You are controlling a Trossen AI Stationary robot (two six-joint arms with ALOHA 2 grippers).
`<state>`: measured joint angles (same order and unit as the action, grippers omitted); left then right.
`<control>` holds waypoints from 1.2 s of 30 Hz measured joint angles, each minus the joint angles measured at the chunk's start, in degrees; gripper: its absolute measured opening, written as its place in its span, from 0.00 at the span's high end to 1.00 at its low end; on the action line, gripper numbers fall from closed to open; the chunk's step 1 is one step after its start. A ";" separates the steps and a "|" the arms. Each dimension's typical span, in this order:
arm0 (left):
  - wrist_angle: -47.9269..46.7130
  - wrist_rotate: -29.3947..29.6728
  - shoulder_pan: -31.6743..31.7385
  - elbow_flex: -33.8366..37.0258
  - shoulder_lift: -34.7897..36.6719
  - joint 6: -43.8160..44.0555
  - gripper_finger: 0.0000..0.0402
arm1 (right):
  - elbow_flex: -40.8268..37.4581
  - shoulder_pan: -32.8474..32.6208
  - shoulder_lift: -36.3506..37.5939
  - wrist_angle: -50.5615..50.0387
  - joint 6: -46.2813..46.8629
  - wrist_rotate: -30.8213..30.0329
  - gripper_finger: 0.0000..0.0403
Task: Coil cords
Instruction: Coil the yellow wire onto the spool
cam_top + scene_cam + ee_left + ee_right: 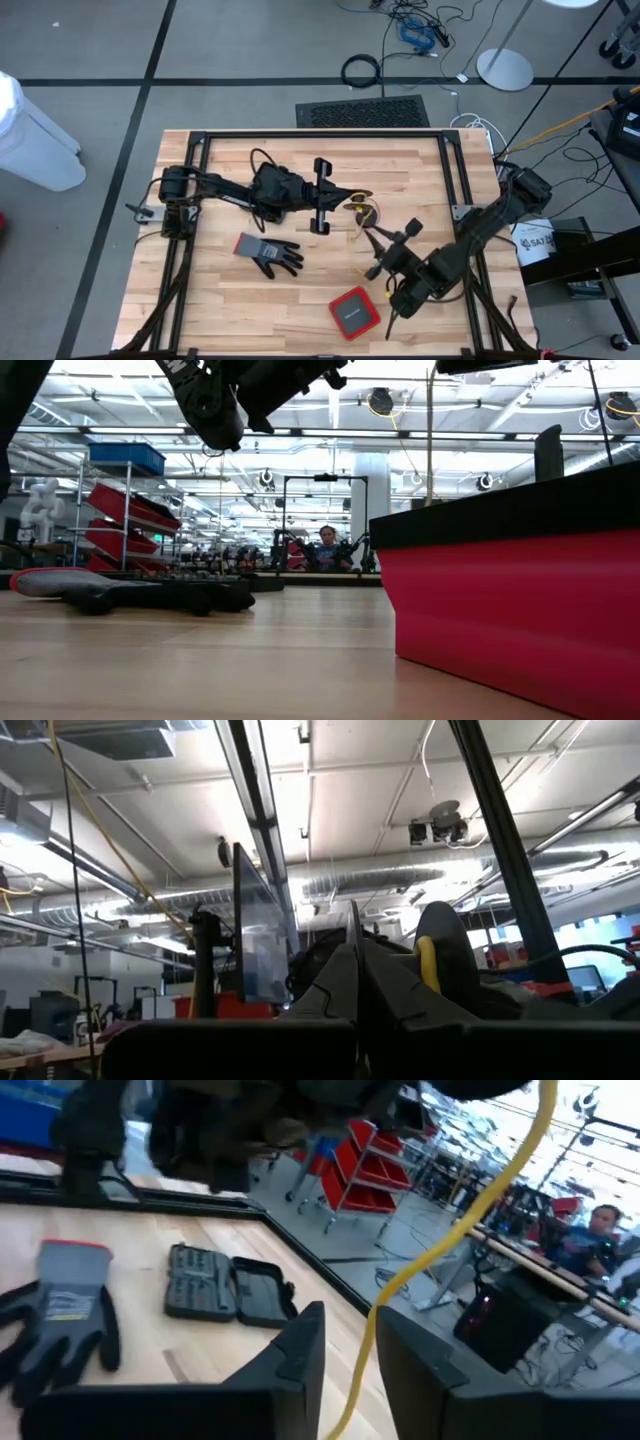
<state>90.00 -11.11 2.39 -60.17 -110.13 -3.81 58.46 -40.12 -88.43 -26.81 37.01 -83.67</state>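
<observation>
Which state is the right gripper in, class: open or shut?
Open. In the right wrist view the right gripper's dark fingers stand apart, with the thin yellow cord running through the gap.

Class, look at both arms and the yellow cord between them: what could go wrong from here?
1. The yellow cord runs between the right gripper's parted fingers, not clamped; it may slip out.
2. The left gripper is shut with yellow showing beside it; if the arms pull apart, the cord could snap taut.
3. The glove lies near and could snag a loop.
</observation>
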 joint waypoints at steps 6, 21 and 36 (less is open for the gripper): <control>-4.58 1.77 -0.16 0.01 0.00 -1.72 1.00 | 0.00 0.63 0.16 7.05 -14.03 0.97 0.84; -5.70 0.73 0.15 0.01 0.00 -5.24 1.00 | 0.11 -1.63 6.12 -5.87 8.81 -5.95 0.84; -0.77 0.76 0.22 0.03 0.00 -4.04 1.00 | 0.09 1.74 -0.98 -21.26 31.35 -3.00 0.84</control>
<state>89.22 -10.35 2.61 -60.14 -110.13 -7.86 58.54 -38.38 -89.41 -48.07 68.36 -86.67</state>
